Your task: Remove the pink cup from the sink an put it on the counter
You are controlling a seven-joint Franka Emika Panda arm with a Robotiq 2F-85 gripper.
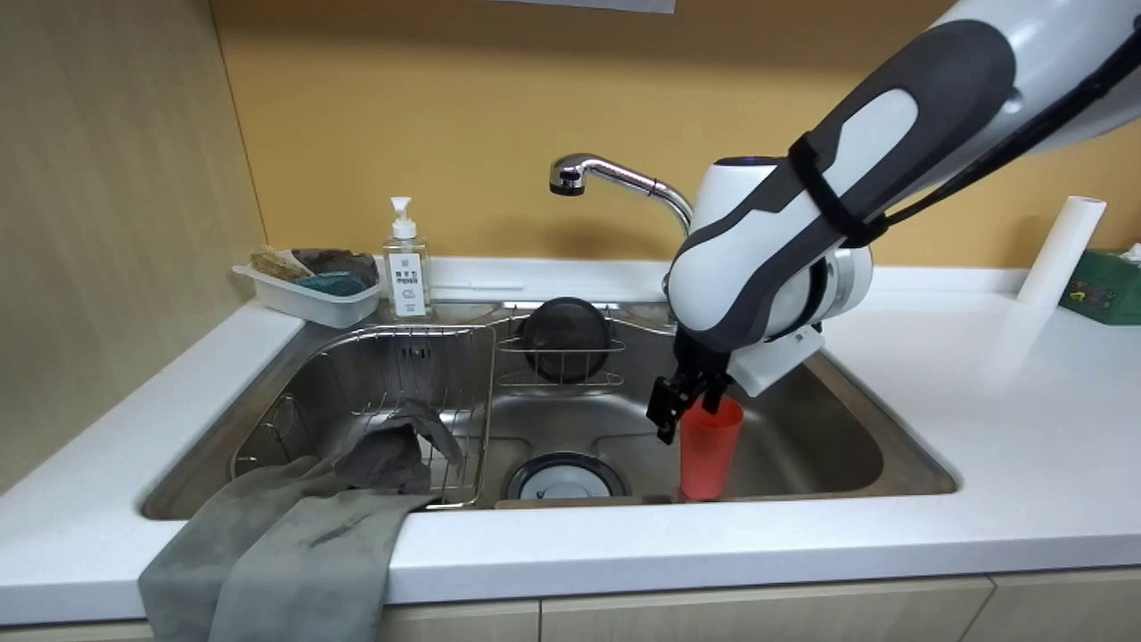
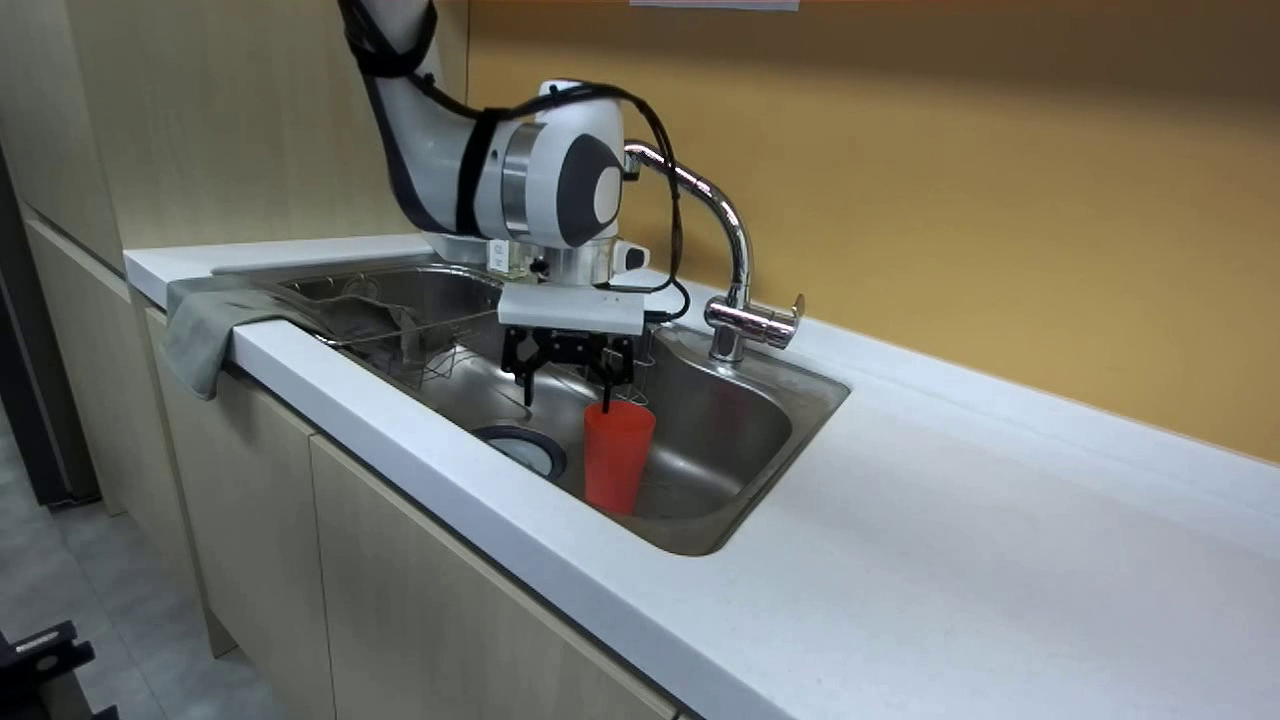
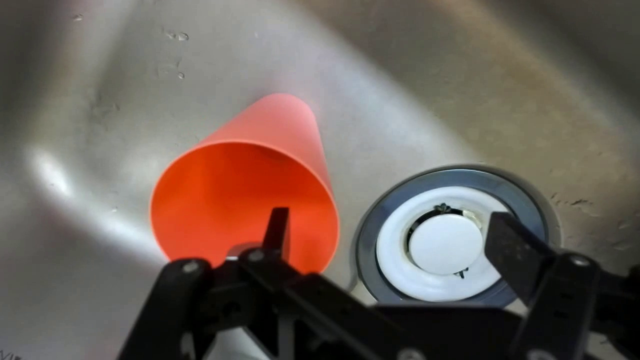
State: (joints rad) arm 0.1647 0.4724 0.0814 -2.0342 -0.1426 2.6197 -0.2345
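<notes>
The pink cup, which looks red-orange, stands upright in the sink (image 1: 909,456), its mouth up. It shows in both exterior views (image 1: 710,450) (image 2: 617,462) and in the wrist view (image 3: 292,117). My gripper is open and shows in both exterior views (image 1: 689,421) (image 2: 567,405) and in the wrist view (image 3: 389,219). One finger is over the cup's mouth at the rim; how far it reaches inside is unclear. The other finger is outside the cup, above the drain (image 3: 445,243). The white counter (image 2: 950,550) lies beside the sink.
The chrome faucet (image 2: 738,250) rises behind the sink. A wire basket (image 1: 486,419) fills the sink's left part, and a grey cloth hangs over the front edge. A dark round pan (image 1: 566,339) stands in a rack. A soap bottle (image 1: 408,276) and paper roll (image 1: 1061,254) stand behind.
</notes>
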